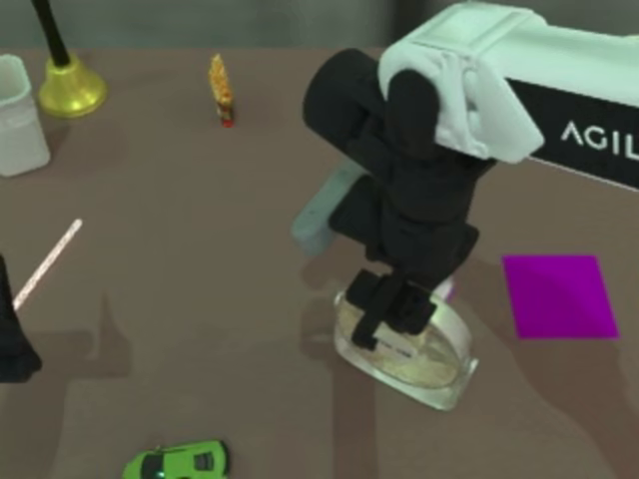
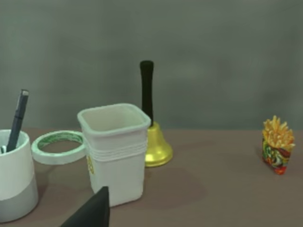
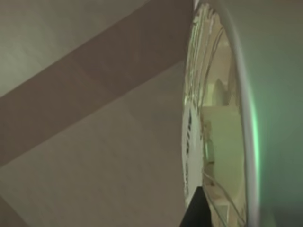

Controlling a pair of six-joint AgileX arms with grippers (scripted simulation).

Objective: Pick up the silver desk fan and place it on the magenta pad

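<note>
The silver desk fan [image 1: 424, 364] is right of the table's centre, its round wire grille and beige middle facing up from under my right arm. My right gripper [image 1: 391, 311] comes down on its upper rim and is shut on it. In the right wrist view the fan's shiny grille [image 3: 213, 118] fills the side, and one dark fingertip [image 3: 196, 210] presses against its face while the other finger is hidden behind the fan. The magenta pad [image 1: 559, 295] lies flat a short way to the right of the fan. My left gripper [image 1: 12, 349] is parked at the left edge, open.
A gold bell [image 1: 70, 88] and a white cup [image 1: 18, 118] stand at the back left, with a fries toy [image 1: 222, 90] at the back. A white stick [image 1: 48, 261] lies at the left and a green toy car [image 1: 178, 461] at the front. A tape roll [image 2: 59, 146] and a pen mug [image 2: 14, 187] are near the cup.
</note>
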